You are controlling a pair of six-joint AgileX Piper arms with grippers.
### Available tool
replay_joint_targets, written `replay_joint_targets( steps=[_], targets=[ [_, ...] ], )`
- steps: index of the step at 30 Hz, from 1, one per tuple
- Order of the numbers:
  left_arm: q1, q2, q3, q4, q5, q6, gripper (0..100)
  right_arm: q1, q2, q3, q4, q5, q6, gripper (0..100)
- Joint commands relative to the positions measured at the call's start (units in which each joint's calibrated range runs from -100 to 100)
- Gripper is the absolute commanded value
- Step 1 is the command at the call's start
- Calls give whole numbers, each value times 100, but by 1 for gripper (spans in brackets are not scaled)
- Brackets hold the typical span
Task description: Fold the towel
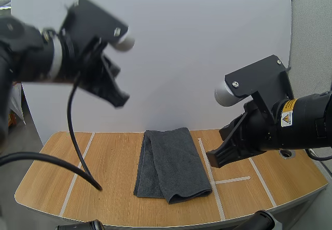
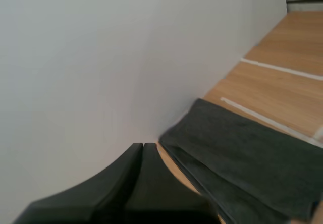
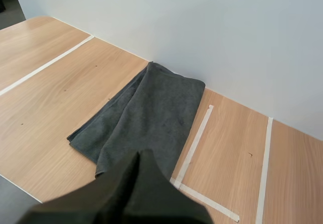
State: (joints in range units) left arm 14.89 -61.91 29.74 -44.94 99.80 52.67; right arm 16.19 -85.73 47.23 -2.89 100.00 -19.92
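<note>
Lying folded at the centre of the table [image 1: 106, 188], the dark grey towel [image 1: 171, 162] sat free; my left gripper [image 1: 120, 99], clenched empty, hung at its eleven o'clock, my right gripper [image 1: 213, 160], likewise clenched, at three.

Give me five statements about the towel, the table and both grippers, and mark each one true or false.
1. The dark grey towel lies on the wooden table. True.
2. The towel is spread out in a single layer. False: it is folded, one layer lying over another.
3. The left gripper pinches a corner of the towel. False: it hangs raised above the table, shut on nothing.
4. The right gripper is shut on nothing, its fingers together as one wedge. True.
5. White tape lines mark the tabletop. True.
</note>
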Motion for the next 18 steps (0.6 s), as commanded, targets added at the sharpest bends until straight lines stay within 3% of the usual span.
replay_joint_targets(
  steps=[1,3,6,8,10,12,14,18],
  targets=[
    [-16,741,1574,38,20,118,0,-32,-62,-11,-207,0,202,0],
    [-16,915,1954,26,20,300,3,-40,-62,-11,-207,0,202,0],
    [-16,1138,2417,14,20,661,19,-40,-62,-11,-207,0,202,0],
    [-16,1234,2666,14,20,900,42,-40,-62,3,-232,0,202,0],
    [-31,1244,2858,14,20,1077,71,-40,-62,12,-274,0,202,0],
    [-109,1244,3037,30,20,1241,91,-40,-62,12,-313,0,202,0],
    [-213,1244,3159,128,20,1305,92,-55,-62,12,-323,0,202,0],
    [-557,1244,3328,271,20,1305,92,-108,-62,12,-313,0,202,0]
  ],
)
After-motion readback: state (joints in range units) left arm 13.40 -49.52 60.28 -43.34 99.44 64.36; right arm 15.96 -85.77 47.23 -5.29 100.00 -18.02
